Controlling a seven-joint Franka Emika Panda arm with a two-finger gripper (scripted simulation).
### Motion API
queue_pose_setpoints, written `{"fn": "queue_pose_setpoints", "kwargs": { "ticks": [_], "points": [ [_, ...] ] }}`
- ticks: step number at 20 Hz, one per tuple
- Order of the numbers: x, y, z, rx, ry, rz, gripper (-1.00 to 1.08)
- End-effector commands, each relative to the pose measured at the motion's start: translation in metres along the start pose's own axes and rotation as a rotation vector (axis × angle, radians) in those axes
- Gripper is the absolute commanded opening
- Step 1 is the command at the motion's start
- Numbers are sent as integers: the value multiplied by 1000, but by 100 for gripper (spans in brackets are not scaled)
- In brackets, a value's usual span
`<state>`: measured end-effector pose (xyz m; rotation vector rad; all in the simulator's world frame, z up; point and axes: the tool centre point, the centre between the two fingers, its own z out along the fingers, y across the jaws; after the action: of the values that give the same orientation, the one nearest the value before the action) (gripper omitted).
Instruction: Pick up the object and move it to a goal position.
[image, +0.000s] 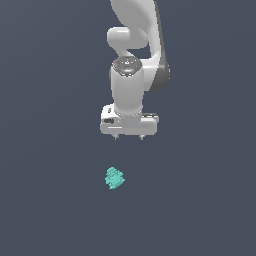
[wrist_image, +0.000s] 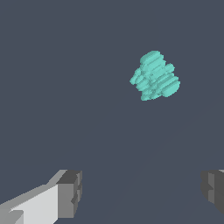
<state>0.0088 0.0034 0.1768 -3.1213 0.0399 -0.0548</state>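
The object (image: 114, 178) is a small teal-green, lumpy, ridged block lying on the dark grey surface, below the gripper in the exterior view and a little toward that view's left. It also shows in the wrist view (wrist_image: 154, 76). My white gripper (image: 128, 137) hangs above it, pointing down, well apart from it. In the wrist view the gripper (wrist_image: 142, 192) is open and empty, its two grey fingertips (wrist_image: 70, 193) set wide apart, with the object lying beyond them, not between them.
A flat, uniform dark grey surface (image: 50, 200) fills both views. The white arm (image: 135, 45) rises from the gripper toward the top of the exterior view. No other objects or edges show.
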Motion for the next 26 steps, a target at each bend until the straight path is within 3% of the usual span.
{"fn": "queue_pose_setpoints", "kwargs": {
  "ticks": [1, 11, 26],
  "points": [
    [0, 0, 0, 0, 0, 0, 100],
    [7, 9, -19, -21, 35, 4, 100],
    [31, 15, -3, -27, 19, -104, 100]
  ]
}}
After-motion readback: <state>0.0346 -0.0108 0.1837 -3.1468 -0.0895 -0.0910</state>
